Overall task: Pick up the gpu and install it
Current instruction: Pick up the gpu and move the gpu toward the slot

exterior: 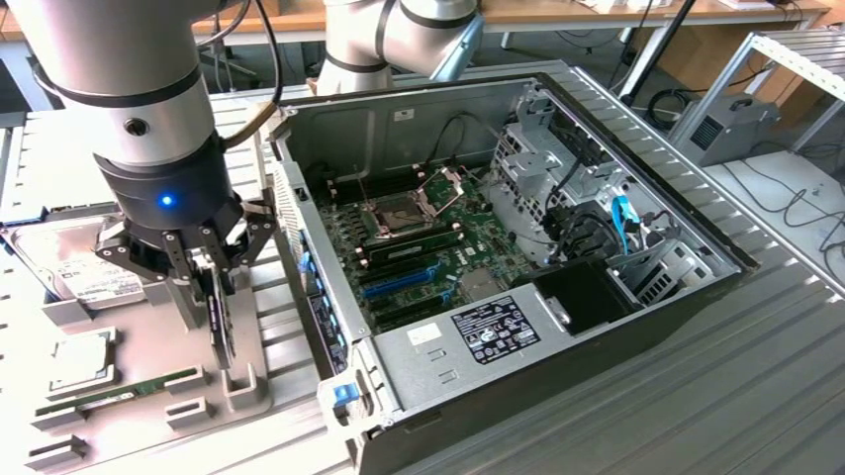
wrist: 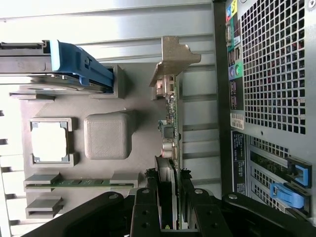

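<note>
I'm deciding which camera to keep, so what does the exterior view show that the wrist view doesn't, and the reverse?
The exterior view adds the inside of the open computer case, with its circuit board and power supply. The wrist view adds the case's rear vent grille and the metal end bracket of the graphics card. Both share the graphics card held on edge in the gripper, the hard drive, the processor chip and the memory stick.

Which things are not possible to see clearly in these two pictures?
1. The green circuit-board gpu: both views see it edge-on, so its fan side is hidden; the black gripper covers one end.
2. The silver hard drive with white label: in the exterior view the robot arm covers part, and the text is too small.
</note>
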Motion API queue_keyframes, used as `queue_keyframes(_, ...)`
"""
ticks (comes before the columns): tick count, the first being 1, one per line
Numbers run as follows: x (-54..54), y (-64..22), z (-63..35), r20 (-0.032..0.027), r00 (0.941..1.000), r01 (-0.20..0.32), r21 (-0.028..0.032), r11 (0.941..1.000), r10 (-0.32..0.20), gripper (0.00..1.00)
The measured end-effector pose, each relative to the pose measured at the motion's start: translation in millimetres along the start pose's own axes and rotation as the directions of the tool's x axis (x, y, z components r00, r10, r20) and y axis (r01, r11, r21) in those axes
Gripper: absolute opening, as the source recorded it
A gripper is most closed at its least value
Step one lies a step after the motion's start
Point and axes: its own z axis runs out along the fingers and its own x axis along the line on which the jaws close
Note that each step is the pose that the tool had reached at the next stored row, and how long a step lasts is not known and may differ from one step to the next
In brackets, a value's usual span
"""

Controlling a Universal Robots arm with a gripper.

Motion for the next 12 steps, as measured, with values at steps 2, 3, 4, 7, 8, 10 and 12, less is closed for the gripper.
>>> queue_keyframes(2,0.0,0.0,-0.4,0.0,1.0,0.0,0.0,1.0,0.0,0.29)
queue_keyframes(3,0.0,0.0,-1.9,0.0,1.0,0.0,0.0,1.0,0.0,0.29)
queue_keyframes(4,-0.1,-0.1,-3.4,0.0001,1.0,0.0,-0.0001,1.0,0.0,0.29)
queue_keyframes(7,0.0,-0.1,-4.0,0.0,1.0,0.0,0.0001,1.0,0.0,0.29)
queue_keyframes(8,-0.1,-0.1,-4.1,0.0,1.0,0.0,0.0,1.0,0.0,0.29)
queue_keyframes(10,-0.1,-0.1,-5.0,0.0001,1.0,0.0,-0.0001,1.0,0.0,0.29)
queue_keyframes(12,-0.1,-0.1,-5.3,0.0,1.0,0.0,0.0,1.0,0.0,0.29)
